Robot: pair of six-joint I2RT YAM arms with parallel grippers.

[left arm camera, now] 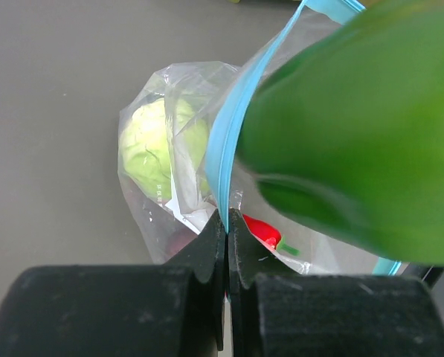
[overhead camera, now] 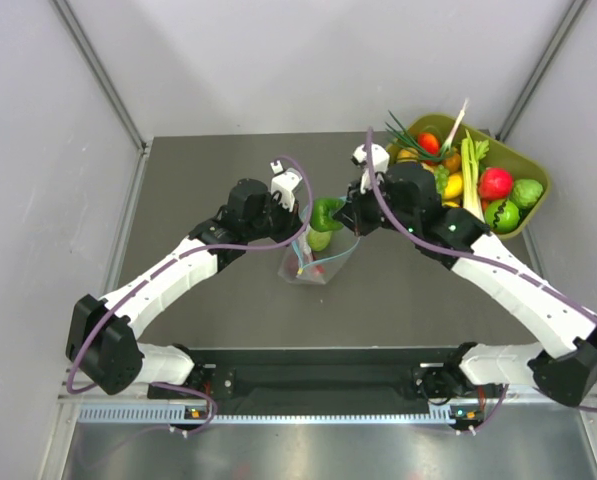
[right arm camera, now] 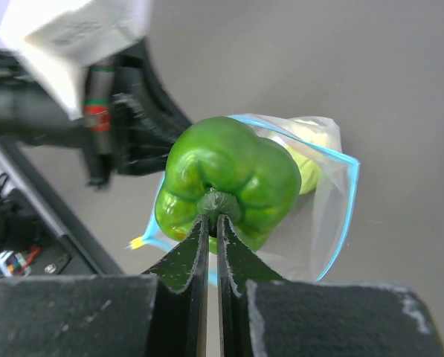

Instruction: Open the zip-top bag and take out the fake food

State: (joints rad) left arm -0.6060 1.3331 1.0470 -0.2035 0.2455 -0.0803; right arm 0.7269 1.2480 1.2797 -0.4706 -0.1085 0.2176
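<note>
The clear zip-top bag (overhead camera: pixel 316 262) stands open at the table's middle, its teal zip strip (left arm camera: pixel 229 141) spread wide. My left gripper (left arm camera: pixel 227 219) is shut on the strip's left edge. My right gripper (right arm camera: pixel 213 222) is shut on the stem of the green bell pepper (right arm camera: pixel 229 178) and holds it above the bag's mouth; the pepper also shows in the top view (overhead camera: pixel 326 213). The pale green cabbage (left arm camera: pixel 162 145) and the red chili (left arm camera: pixel 262 229) lie inside the bag.
An olive-green tub (overhead camera: pixel 523 160) at the back right holds a red apple (overhead camera: pixel 495 183), a yellow lemon (overhead camera: pixel 452 187), celery stalks (overhead camera: pixel 470 175) and other toy produce. The left arm (overhead camera: pixel 178 270) reaches in from the left.
</note>
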